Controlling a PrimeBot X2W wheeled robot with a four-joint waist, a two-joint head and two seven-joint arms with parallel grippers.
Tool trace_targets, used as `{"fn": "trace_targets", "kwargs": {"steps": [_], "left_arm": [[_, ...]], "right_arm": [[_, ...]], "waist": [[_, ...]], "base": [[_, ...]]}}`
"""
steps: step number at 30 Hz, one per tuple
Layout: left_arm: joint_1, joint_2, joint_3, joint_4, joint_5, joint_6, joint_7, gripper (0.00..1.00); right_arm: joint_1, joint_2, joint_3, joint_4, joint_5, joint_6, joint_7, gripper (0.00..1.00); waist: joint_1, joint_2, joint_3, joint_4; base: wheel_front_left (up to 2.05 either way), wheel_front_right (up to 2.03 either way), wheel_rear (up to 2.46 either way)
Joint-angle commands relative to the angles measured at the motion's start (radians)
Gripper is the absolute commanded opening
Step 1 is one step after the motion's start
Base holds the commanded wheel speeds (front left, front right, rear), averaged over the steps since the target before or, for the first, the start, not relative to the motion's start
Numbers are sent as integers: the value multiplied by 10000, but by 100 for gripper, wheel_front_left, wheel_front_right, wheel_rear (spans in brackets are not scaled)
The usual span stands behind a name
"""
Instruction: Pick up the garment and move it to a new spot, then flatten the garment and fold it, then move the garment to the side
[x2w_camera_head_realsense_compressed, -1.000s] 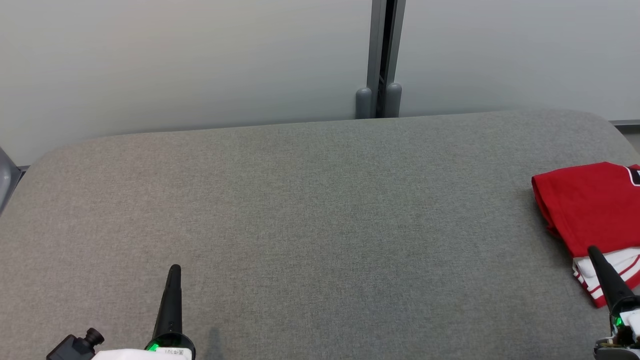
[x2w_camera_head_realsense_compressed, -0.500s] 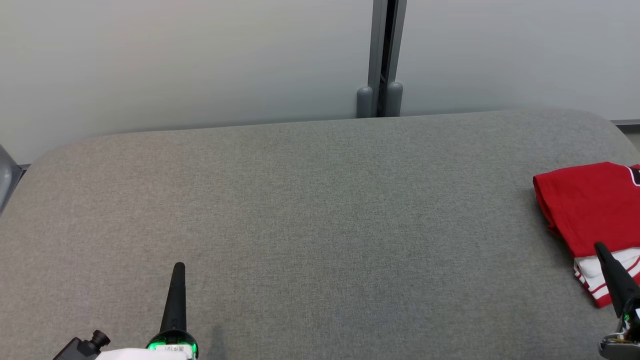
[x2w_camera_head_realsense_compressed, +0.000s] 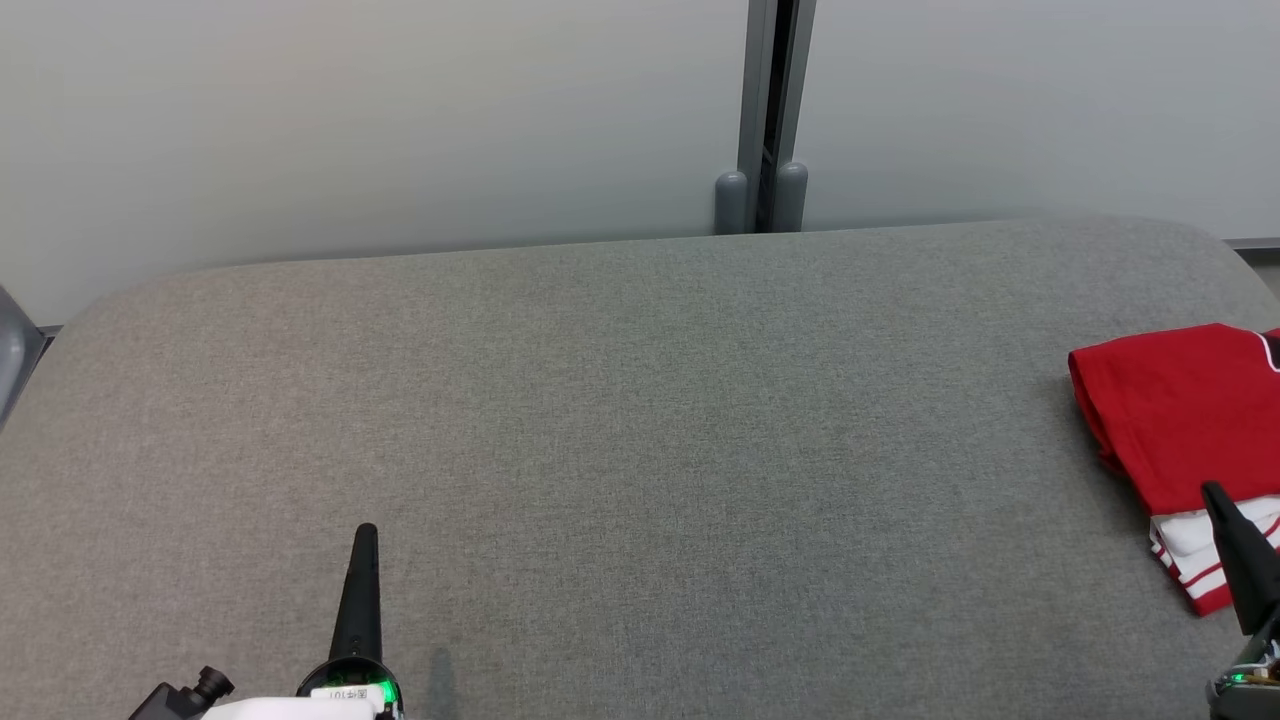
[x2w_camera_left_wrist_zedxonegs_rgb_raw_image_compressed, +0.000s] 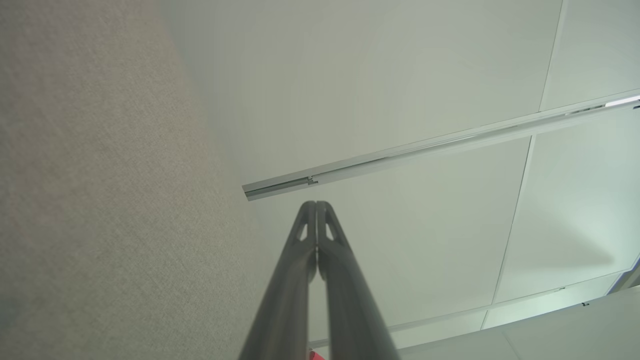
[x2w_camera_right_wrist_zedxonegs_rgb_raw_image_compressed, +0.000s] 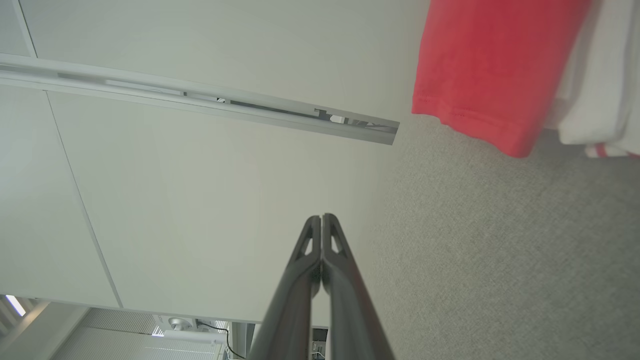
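Note:
The garment (x2w_camera_head_realsense_compressed: 1180, 410) is a folded red piece with a white, red-striped part at its near end, lying at the far right edge of the grey surface (x2w_camera_head_realsense_compressed: 620, 420). The right wrist view catches its red edge (x2w_camera_right_wrist_zedxonegs_rgb_raw_image_compressed: 490, 65) at the top right. My right gripper (x2w_camera_head_realsense_compressed: 1214, 492) is shut and empty, its tip in front of the garment's near white part. My left gripper (x2w_camera_head_realsense_compressed: 366, 532) is shut and empty too, low at the left over bare fabric. In both wrist views the fingers (x2w_camera_left_wrist_zedxonegs_rgb_raw_image_compressed: 316, 205) (x2w_camera_right_wrist_zedxonegs_rgb_raw_image_compressed: 321, 218) press together, holding nothing.
A pale wall with a grey vertical post (x2w_camera_head_realsense_compressed: 768, 110) stands behind the padded surface. The surface's rounded corners fall away at far left and far right. A grey object's edge (x2w_camera_head_realsense_compressed: 10, 350) shows at the left border.
Both grippers have slid slightly to the right in the head view, the right one toward the frame's edge. The garment lies as before.

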Motion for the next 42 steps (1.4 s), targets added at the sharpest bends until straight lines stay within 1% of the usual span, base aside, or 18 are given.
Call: {"fn": "trace_targets", "kwargs": {"steps": [1,21,42], "left_arm": [[-195,-5,7,1,-167,-88,-55,0],[-243,-284,-109,110,-1271,-338,-209,0],[-240,-279,-106,112,-1264,-326,-208,0]], "right_arm": [[-173,-32,-99,31,249,4,107,0],[-311,20,-503,319,1524,2,587,0],[-325,39,-524,320,1466,4,627,0]], "waist": [[0,-1,3,3],[0,-1,39,34],[0,-1,39,35]], "base": [[0,0,0],[0,0,0],[0,0,0]]}}
